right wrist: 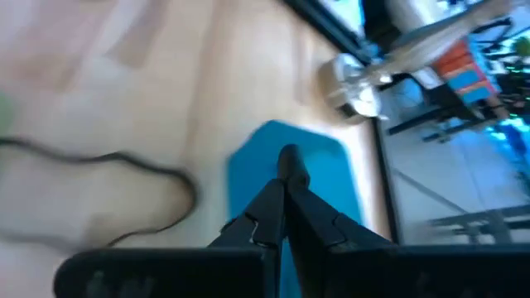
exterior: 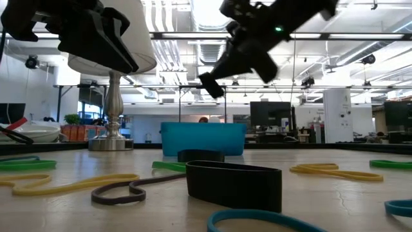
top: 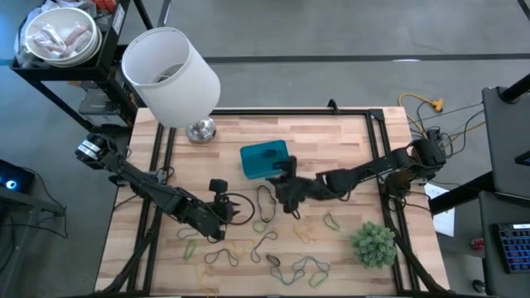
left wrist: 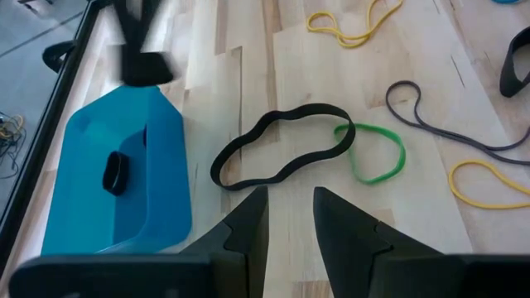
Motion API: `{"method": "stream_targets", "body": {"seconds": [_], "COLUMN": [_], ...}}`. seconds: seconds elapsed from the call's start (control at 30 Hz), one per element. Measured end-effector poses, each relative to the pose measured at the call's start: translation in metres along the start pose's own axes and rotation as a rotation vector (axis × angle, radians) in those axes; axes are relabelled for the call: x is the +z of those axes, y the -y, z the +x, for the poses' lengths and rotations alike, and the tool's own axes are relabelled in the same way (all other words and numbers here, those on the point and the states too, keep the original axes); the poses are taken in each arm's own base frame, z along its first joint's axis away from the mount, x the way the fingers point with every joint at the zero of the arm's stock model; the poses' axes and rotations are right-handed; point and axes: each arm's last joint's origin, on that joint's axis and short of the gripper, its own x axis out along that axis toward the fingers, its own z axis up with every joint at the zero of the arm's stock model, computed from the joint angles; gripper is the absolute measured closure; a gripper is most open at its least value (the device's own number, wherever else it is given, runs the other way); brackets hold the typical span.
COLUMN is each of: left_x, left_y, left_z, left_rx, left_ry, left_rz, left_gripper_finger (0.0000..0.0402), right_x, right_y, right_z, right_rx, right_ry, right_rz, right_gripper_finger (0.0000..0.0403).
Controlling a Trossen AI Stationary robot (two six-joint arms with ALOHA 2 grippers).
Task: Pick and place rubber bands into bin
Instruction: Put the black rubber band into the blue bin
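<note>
Between my right fingers (right wrist: pixel 286 178), which are pressed together, sits a small dark band (right wrist: pixel 290 157), pinched at the very tips. That right gripper (top: pixel 287 168) hangs above the near edge of the bin (top: pixel 263 159), with the blue floor of the tray just beyond and below the tips. One small dark loop (left wrist: pixel 114 173) already lies inside the bin, against its floor.

Just ahead of my left gripper (left wrist: pixel 290 217), whose fingers stand a little apart with nothing between them, a long black band (left wrist: pixel 281 146) lies flat on the wood in a wavy oval. A green band (left wrist: pixel 377 153) touches its far end and overlaps it slightly. Beyond these, to one side, a thin grey band (left wrist: pixel 439 124) trails in a loose curl, and a yellow one (left wrist: pixel 489 184) lies beside it; farther off a second yellow loop (left wrist: pixel 352 25) is folded on itself.

Farther from both grippers, more bands are scattered across the table (top: pixel 348 141): green ones (top: pixel 331 220), tan ones and a bluish grey tangle (top: pixel 302 266) near the front edge, all thin and limp, each much smaller than the bin. From table level a wide black band (exterior: pixel 233 183) stands on edge, near the camera.
</note>
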Motion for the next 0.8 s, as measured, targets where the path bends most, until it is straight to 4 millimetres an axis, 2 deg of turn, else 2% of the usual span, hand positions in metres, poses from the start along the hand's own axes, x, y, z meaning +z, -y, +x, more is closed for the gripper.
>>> {"method": "stream_targets", "body": {"seconds": [0.17,0.43,0.6,0.8], "left_x": [0.000,0.000,-0.001,-0.004], "left_y": [0.000,0.000,0.000,0.000], "left_z": [0.000,0.000,0.000,0.001], "left_rx": [-0.001,-0.001,-0.001,0.000], "left_ry": [0.000,-0.001,-0.001,-0.011], "left_rz": [0.000,0.002,0.003,0.010], "left_gripper_finger": [0.0320,0.0320,0.0320,0.0320], "right_x": [-0.005,-0.038,-0.057,-0.067], "right_y": [0.033,0.067,0.075,0.076], "right_z": [0.013,0.036,0.050,0.060], "right_rx": [-0.070,-0.015,-0.009,-0.017], "right_ry": [-0.035,-0.074,-0.082,-0.110], "right_rz": [0.066,0.223,0.319,0.359], "right_gripper_finger": [0.0394,0.0394,0.0394,0.0394]}}
